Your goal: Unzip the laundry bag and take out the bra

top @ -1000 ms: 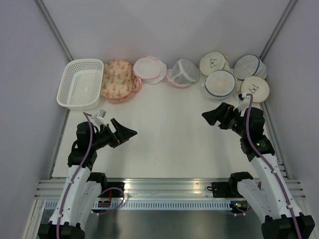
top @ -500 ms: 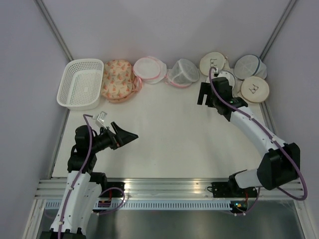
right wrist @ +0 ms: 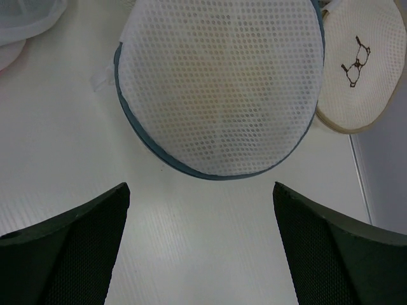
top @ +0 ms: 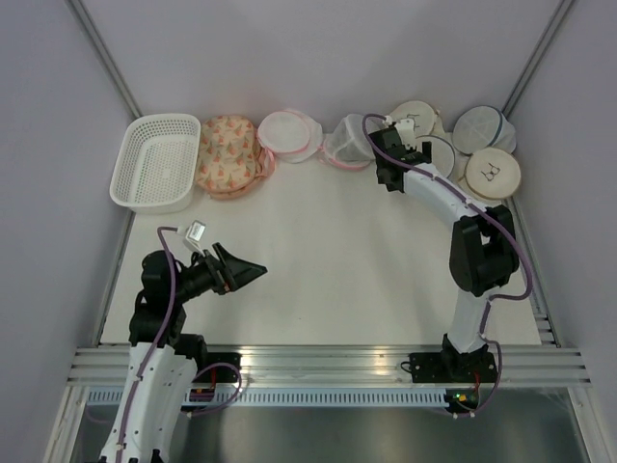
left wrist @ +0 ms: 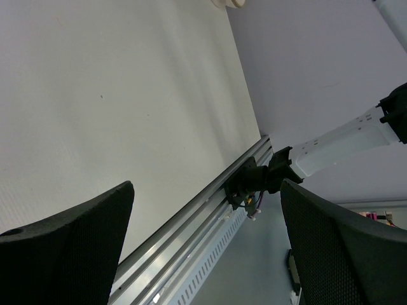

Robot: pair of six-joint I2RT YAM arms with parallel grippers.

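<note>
White tabletop (top: 318, 241) is stretching back to grey walls (top: 289, 58). Near its far right edge, the round white mesh laundry bag with a dark blue zip rim (right wrist: 219, 82) is lying flat, just beside a beige round bag with a bra icon (right wrist: 356, 63). Something tan is showing faintly through the mesh, perhaps the bra. Just short of it, the right gripper (right wrist: 200, 185) is hovering, jaws spread wide and empty. The left gripper (top: 253, 264) is hanging likewise spread, well apart.

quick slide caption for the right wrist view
Open right claw hovers just short of the blue-rimmed white mesh laundry bag, a beige bra-icon bag beside it.
</note>
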